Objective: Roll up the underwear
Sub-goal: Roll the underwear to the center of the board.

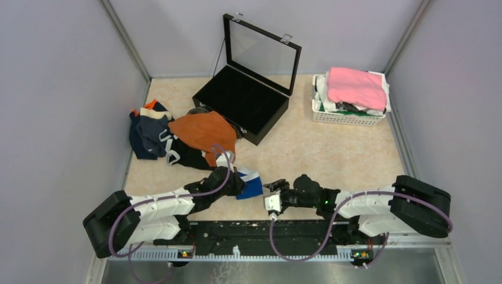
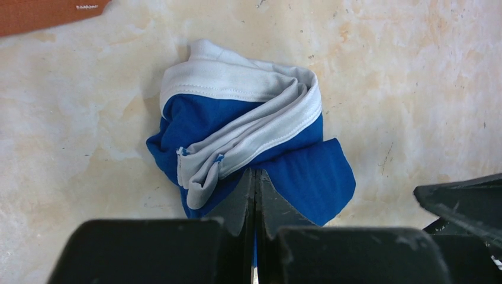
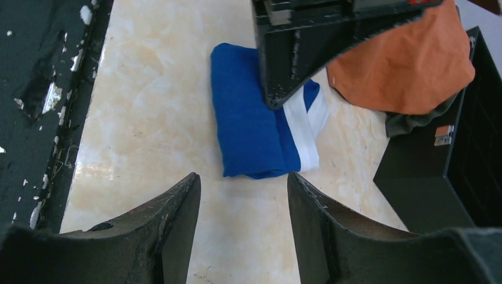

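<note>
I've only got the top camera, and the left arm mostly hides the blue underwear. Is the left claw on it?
Observer: Yes. The left claw is shut, with its tips pressed on the blue underwear, which is folded up.
Operator: And the right claw?
Observer: The right claw is open and empty, short of the underwear and not touching it.
Operator: Waistband tucked in?
Observer: No, the white waistband shows along one end.
</note>
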Available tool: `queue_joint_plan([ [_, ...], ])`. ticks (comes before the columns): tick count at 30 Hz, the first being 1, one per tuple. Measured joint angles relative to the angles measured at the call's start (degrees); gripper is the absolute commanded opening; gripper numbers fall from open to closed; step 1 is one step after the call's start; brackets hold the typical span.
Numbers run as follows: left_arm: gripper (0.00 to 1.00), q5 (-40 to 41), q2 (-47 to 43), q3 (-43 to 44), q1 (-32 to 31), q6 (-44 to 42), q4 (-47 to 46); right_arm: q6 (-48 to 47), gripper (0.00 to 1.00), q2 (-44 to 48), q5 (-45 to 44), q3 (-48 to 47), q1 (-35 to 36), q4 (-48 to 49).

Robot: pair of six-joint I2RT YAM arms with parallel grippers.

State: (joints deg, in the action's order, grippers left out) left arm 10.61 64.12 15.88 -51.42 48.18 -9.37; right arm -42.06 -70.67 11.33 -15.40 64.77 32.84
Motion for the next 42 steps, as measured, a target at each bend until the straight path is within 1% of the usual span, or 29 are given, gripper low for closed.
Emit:
queue_joint_plan([
  [6,0.0,0.52,0.96,0.52,0.0,0.13,0.11,-7.15,0.57,-6.4,-3.02,-0.02,3.37,3.85],
  [11,0.0,0.87,1.44,0.96,0.0,0.13,0.35,-12.41,0.58,-13.29,-7.58,-0.04,5.03,10.49],
  [14,0.0,0.87,1.42,0.98,0.0,0.13,0.39,-15.54,0.58,-18.08,-10.86,-0.04,6.05,16.57],
  [20,0.0,0.92,1.44,1.07,0.0,0.13,0.48,-19.06,0.55,-21.86,-13.64,-0.7,6.49,21.4],
  [22,0.0,0.94,1.73,1.11,0.0,0.13,0.52,-19.82,0.51,-22.73,-13.92,-1.38,6.49,21.99],
  [25,0.0,1.05,2.08,1.33,0.0,0.13,0.61,-20.44,0.43,-24.39,-14.01,-2.45,6.49,22.56],
  [28,0.0,1.14,2.19,1.6,0.0,0.13,0.76,-20.79,0.31,-26.25,-14.1,-3.04,6.49,23.1],
  [31,0.0,1.31,2.43,1.73,0.0,0.13,0.81,-20.63,0.14,-27.3,-14.29,-3.17,6.54,23.76],
  [34,0.0,1.42,2.43,1.81,0.0,0.13,0.94,-19.52,0.03,-27.82,-14.71,-3.17,6.64,24.52],
  [38,0.0,1.44,2.05,2.45,0.0,-0.11,2.12,-16.11,0.02,-27.61,-15.1,-3.19,6.67,24.37],
  [40,0.0,1.38,1.38,2.91,0.0,-0.63,3.56,-12.7,0.0,-26.27,-15.39,-3.96,6.75,21.44],
  [42,0.0,1.22,1.01,3.43,0.0,-1.79,4.72,-8.02,0.0,-23.39,-16.24,-5.42,6.86,16.09],
])
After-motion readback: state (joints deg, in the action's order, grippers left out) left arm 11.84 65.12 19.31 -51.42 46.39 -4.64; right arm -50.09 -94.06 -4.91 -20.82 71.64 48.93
